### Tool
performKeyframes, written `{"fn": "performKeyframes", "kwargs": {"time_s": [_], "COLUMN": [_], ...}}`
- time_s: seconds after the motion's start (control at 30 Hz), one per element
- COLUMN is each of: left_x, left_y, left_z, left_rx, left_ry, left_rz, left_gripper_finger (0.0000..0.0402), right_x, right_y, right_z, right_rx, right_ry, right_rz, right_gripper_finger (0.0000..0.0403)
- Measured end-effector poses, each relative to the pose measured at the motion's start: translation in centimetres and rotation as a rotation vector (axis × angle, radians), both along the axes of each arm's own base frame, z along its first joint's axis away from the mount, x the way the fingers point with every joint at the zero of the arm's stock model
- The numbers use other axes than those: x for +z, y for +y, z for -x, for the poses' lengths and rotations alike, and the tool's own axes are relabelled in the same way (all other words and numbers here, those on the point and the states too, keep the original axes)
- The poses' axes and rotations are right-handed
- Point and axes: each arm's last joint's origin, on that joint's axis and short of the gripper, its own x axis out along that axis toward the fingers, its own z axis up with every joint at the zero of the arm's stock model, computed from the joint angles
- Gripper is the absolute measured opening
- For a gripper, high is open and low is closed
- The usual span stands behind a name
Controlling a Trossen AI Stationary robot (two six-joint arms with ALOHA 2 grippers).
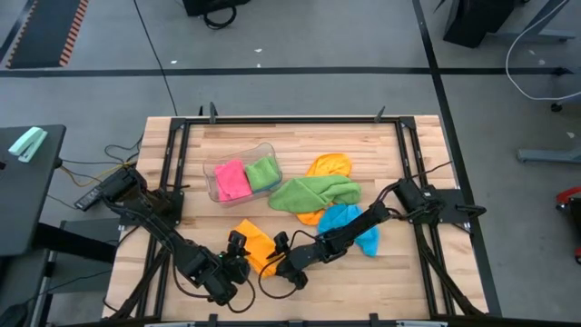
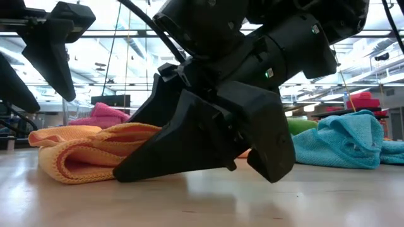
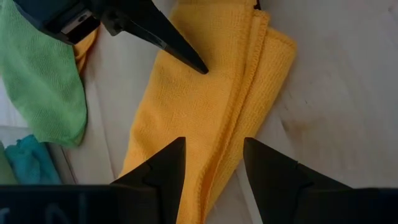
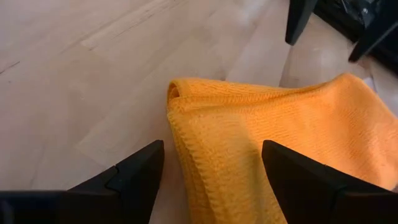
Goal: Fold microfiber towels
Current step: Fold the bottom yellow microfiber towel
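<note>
Orange, folded into a long narrow strip, the towel [image 1: 255, 243] lies flat on the wooden table [image 1: 399, 282] near its front edge, its long axis running diagonally from the front toward the middle of the table. The left gripper [image 1: 238, 252] stands over one end with its fingers [image 3: 163, 171] spread, straddling the strip without pinching it. The right gripper [image 1: 282, 256] faces the folded corner from the other side, its fingers [image 4: 134, 171] spread wide and holding nothing. A clear tub [image 1: 238, 155] farther back holds a pink towel [image 1: 231, 180] and a green towel [image 1: 263, 172] side by side. A loose green towel [image 1: 313, 193], a second orange towel [image 1: 329, 165] and a blue towel [image 1: 349, 222] lie crumpled just beside the tub.
</note>
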Motion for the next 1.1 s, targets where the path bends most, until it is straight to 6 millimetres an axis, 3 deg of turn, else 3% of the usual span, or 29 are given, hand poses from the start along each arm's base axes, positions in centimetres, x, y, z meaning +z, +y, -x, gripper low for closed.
{"fn": "performKeyframes", "kwargs": {"time_s": [0.33, 0.77, 0.9, 1.1], "left_x": [0.0, 0.2, 0.2, 0.1], "left_y": [0.3, 2.2, 2.1, 1.5], "left_z": [-0.3, -2.6, -2.6, -1.9], "left_rx": [0.048, 0.146, 0.142, 0.111], "left_ry": [-0.022, -0.065, -0.061, -0.037], "left_rz": [0.024, 0.084, 0.083, 0.084], "left_gripper_finger": [0.0172, 0.0172, 0.0172, 0.0172], "right_x": [-0.1, -0.4, 0.1, 3.1], "right_y": [0.1, -0.1, -0.2, -0.7], "right_z": [0.1, 0.3, 0.6, 1.6], "right_rx": [-0.031, -0.058, -0.068, -0.088], "right_ry": [0.009, 0.045, 0.083, 0.188], "right_rz": [-0.007, -0.010, -0.011, -0.105], "right_gripper_finger": [0.0210, 0.0042, 0.0026, 0.0024]}}
